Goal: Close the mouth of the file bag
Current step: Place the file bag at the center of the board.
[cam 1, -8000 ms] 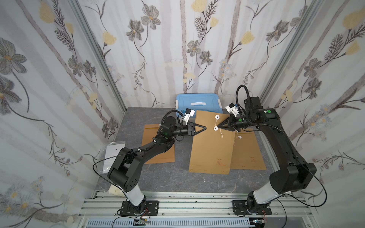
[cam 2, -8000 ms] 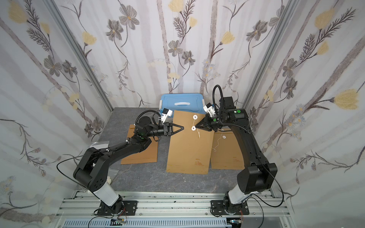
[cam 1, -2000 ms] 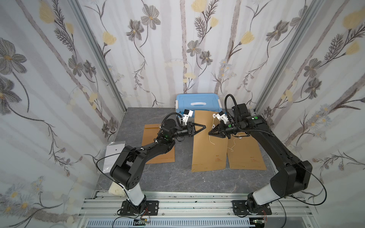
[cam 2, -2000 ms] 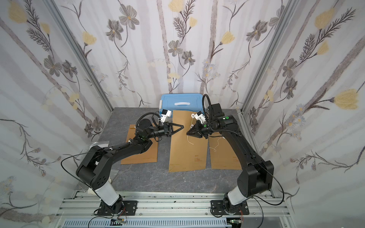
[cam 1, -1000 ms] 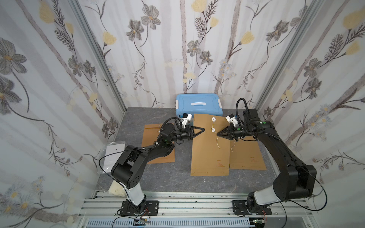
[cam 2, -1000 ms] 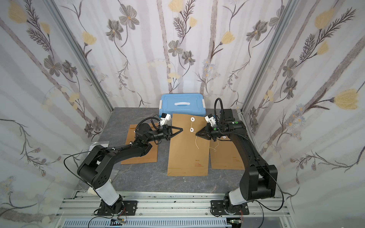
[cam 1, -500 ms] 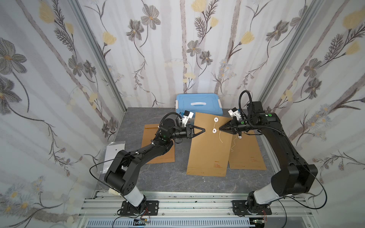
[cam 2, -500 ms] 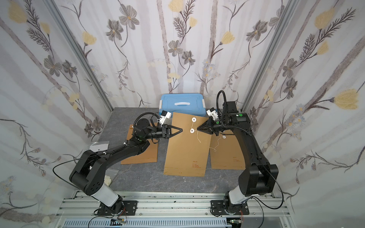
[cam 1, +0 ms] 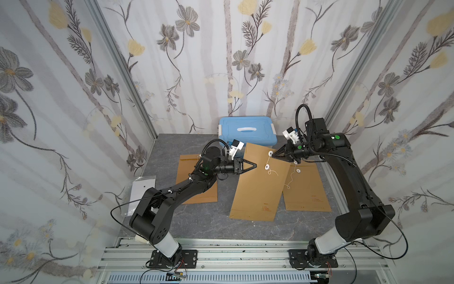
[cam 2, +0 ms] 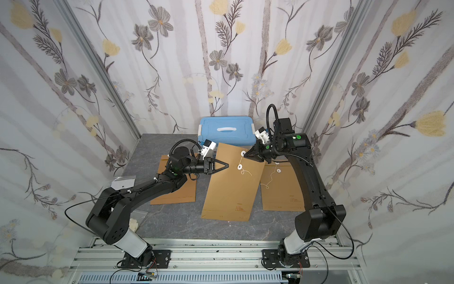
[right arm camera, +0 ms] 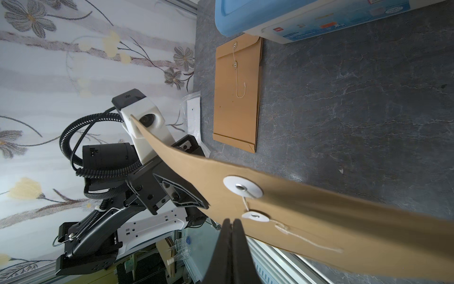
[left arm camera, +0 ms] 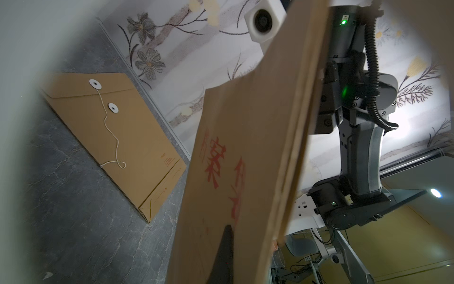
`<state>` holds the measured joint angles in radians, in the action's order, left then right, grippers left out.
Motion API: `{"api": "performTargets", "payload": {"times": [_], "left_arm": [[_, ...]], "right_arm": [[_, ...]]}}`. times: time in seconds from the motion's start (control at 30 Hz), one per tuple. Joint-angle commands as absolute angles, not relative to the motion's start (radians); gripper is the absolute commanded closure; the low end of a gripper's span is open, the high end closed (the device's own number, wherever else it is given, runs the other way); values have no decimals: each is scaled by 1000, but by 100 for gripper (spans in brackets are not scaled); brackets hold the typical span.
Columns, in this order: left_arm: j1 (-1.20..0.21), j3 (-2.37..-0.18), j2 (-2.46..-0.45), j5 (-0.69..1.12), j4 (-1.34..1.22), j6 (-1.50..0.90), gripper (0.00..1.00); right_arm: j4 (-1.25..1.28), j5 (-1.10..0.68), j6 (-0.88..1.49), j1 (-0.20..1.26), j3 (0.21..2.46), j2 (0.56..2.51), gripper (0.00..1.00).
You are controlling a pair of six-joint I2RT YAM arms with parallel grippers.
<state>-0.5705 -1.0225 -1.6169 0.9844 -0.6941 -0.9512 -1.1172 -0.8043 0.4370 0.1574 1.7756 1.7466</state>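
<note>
Right jaws are shut by the upper button and left jaws are pinched shut on the left edge of the file bag (cam 1: 258, 189), held tilted with its bottom on the surface (cam 1: 208, 226); hard pulls could tear or slip it, string (right arm camera: 307, 238) unwound.

Grey marbled table (cam 1: 201, 221). Blue lidded box (cam 1: 245, 132) at back. Brown envelope (cam 1: 185, 163) flat on left, another (cam 1: 307, 191) on right. Centre file bag (cam 1: 258, 191): bottom edge on table, mouth end raised. Clear plastic sleeve (cam 1: 141, 189) at left edge.
</note>
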Motion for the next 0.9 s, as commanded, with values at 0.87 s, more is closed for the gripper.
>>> {"api": "performTargets", "payload": {"times": [0.87], "left_arm": [[-561,-991,-1651,700,-533,-880,100]], "right_arm": [[-737,-478,439,166,1241,1459,77]]}}
